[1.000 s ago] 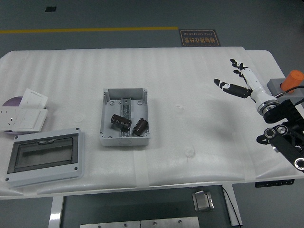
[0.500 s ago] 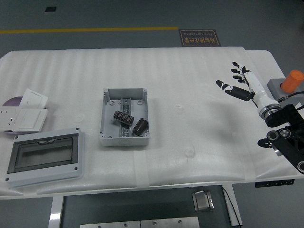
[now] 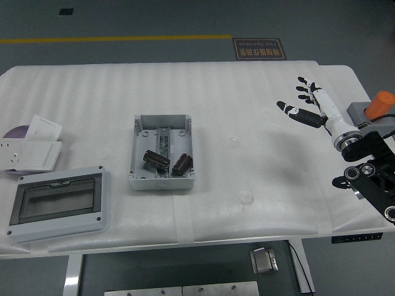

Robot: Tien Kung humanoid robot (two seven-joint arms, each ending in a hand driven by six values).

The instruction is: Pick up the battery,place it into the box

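Note:
An open grey box [image 3: 162, 151] sits left of the table's centre. Two dark cylindrical batteries lie inside its lower half: one [image 3: 156, 158] to the left, the other [image 3: 181, 164] to the right, close together. My right hand [image 3: 302, 102] hovers over the table's right side, far from the box, its fingers spread and holding nothing. Its black arm enters from the right edge. The left arm is out of view.
A grey enclosure with a dark window [image 3: 57, 203] lies at the front left. White socket plates [image 3: 31, 148] and a purple disc [image 3: 16, 131] rest at the left edge. A grey block with an orange button [image 3: 376, 106] stands at the right edge.
The right hand drifted slightly right, then back left. The left battery in the box shifted a little and settled.

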